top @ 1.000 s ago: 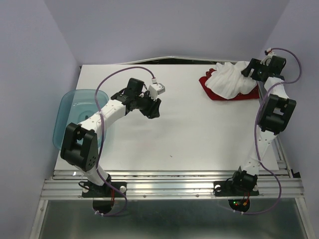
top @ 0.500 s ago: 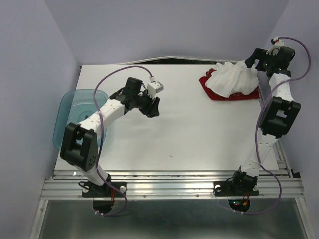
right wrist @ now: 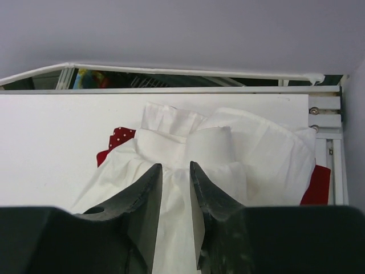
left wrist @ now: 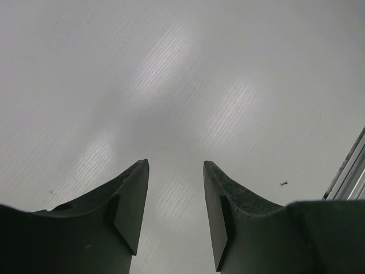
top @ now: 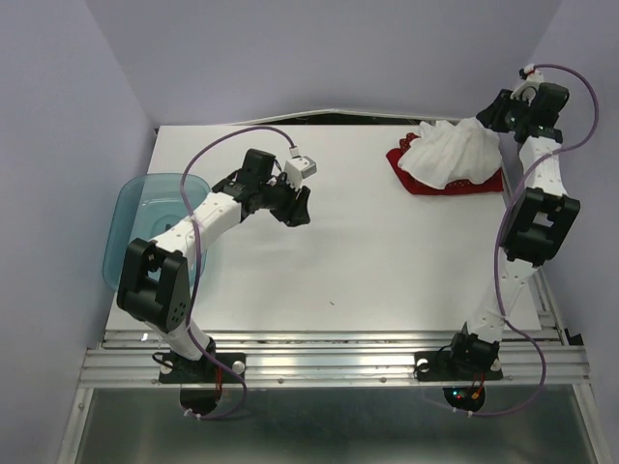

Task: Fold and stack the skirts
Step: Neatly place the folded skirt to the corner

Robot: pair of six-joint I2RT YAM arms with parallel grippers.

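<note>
Raising the right gripper from the skirts is the step in hand, judging by the top view. The white skirt lies crumpled over the red skirt at the upper right of the table. Its right edge lies below the right gripper. The left gripper hangs over bare tabletop left of centre, near a translucent teal tub at the left edge.

The left wrist view shows its dark, curved jaws wide apart with nothing between, over smooth matte white board.

In the right wrist view the jaws stand narrow, empty above soft, pleated, wrinkled white cloth. Polka-dotted red cloth peeks out at both sides.

Next, the white skirt probably needs lifting clear of the red one and spreading flat, likely with both arms.
</note>
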